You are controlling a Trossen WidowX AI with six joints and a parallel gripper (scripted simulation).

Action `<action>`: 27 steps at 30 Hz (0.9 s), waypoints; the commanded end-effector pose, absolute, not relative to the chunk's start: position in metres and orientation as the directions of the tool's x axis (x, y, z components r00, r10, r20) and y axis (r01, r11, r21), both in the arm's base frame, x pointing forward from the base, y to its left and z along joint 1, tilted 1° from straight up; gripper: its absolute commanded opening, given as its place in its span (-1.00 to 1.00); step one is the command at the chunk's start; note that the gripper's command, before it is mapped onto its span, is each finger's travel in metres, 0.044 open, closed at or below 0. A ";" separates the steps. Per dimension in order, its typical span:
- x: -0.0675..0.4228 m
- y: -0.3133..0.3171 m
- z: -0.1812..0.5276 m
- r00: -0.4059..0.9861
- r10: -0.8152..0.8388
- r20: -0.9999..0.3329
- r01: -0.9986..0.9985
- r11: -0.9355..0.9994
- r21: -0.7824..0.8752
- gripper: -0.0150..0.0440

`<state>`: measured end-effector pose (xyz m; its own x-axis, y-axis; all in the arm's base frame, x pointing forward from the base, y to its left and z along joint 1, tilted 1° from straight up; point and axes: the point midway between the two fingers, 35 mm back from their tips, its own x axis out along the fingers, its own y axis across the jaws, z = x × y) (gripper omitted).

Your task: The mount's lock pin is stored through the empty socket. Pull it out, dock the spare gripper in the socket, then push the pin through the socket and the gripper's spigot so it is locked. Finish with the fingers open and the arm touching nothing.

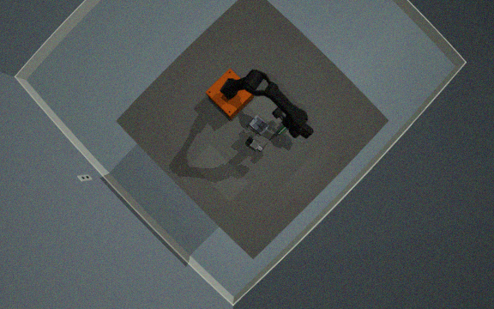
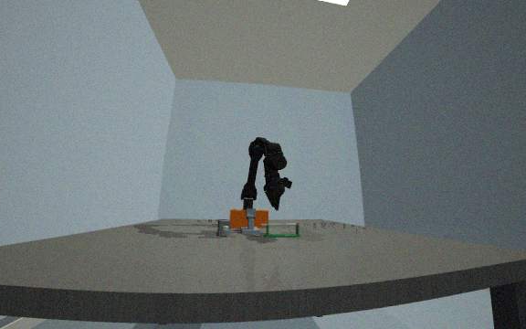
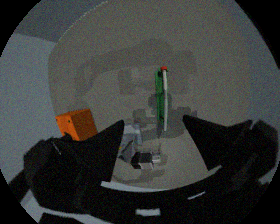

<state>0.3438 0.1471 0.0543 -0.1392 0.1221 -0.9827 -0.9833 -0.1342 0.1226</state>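
While the gripper (image 2: 276, 206) hangs above the table (image 2: 254, 270) with fingers spread and empty, the lock pin (image 3: 163, 96) lies in its green cradle (image 2: 282, 234) beside the mount (image 2: 250, 220), leaving the socket free for the spare gripper (image 2: 223, 228).

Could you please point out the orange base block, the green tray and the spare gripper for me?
orange base block (image 1: 220, 95): top view, bare top face.
green tray (image 2: 282, 235): exterior view, front rail.
spare gripper (image 1: 256, 144): top view, its body.
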 end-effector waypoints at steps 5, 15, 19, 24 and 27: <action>0.345 0.147 0.085 -0.142 0.121 -0.982 -0.983 -0.134 0.125 1.00; 0.351 0.133 0.102 -0.094 0.174 -0.980 -0.995 -0.040 0.088 1.00; 0.366 0.096 0.093 0.054 0.291 -0.955 -0.978 0.209 0.009 1.00; 0.373 0.047 0.086 0.262 0.378 -0.888 -0.871 0.489 -0.049 1.00; 0.371 0.018 0.083 0.389 0.400 -0.830 -0.776 0.628 -0.061 1.00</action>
<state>0.3759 0.0454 0.0857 0.2618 0.3704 -0.8912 -0.8722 0.4862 -0.0542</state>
